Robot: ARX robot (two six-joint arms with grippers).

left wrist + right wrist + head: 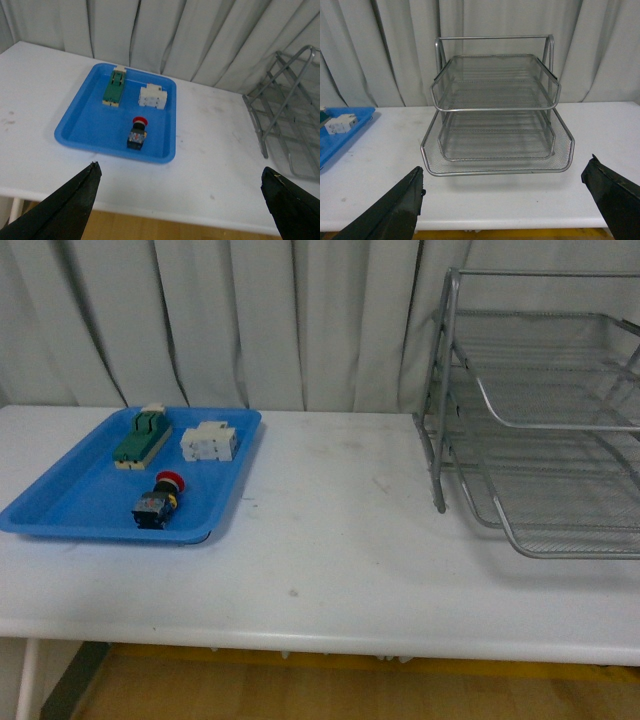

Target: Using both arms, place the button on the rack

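The button (159,500), red-capped with a blocky black body, lies on its side near the front of the blue tray (60,502); the left wrist view shows the button (137,133) too. At the right of the table stands the silver wire-mesh rack (540,430), and the right wrist view faces the rack (495,115) head-on. My left gripper (181,172) hangs open well above the table's front edge, far from the button. My right gripper (505,172) is open in front of the rack, holding nothing. Neither arm appears in the front view.
A green-topped block (140,438) and a white block (209,442) sit at the back of the blue tray. The white table (330,540) spans the view, with grey curtains (250,310) behind it. The table's front edge shows in both wrist views.
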